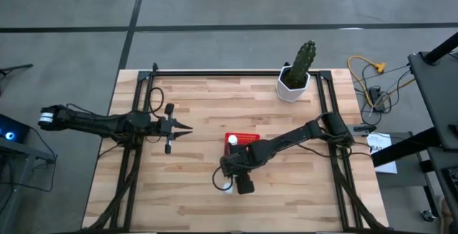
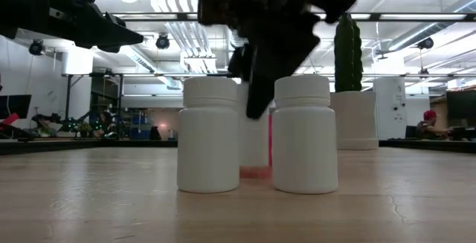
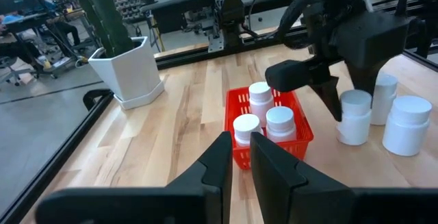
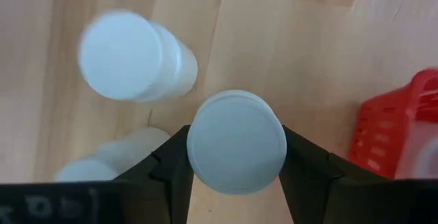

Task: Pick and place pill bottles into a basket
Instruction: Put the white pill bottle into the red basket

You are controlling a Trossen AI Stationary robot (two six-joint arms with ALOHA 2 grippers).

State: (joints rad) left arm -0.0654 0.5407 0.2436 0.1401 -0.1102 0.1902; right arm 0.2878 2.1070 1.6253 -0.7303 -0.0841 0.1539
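Beside the basket: right gripper (image 4: 236, 176) hangs over three loose bottles, pointing straight down so a cap can be taken from above.
Right jaws: one finger on either side of a bottle (image 4: 237, 142), flanking its cap; whether they press it I cannot tell.
Loose bottles: two more (image 4: 130, 56) (image 4: 102, 159) stand just beside it on the bench (image 1: 193, 98), close enough that a careless lift could knock them.
Basket (image 3: 236, 104): red, mid-bench, holding three upright bottles (image 3: 259, 99) (image 3: 246, 128) (image 3: 280, 122); about half the job looks done.
Left gripper (image 3: 236, 159): waits well apart on its own side, jaws nearly together and holding nothing.
Cactus pot (image 1: 293, 84): far edge, out of the way.
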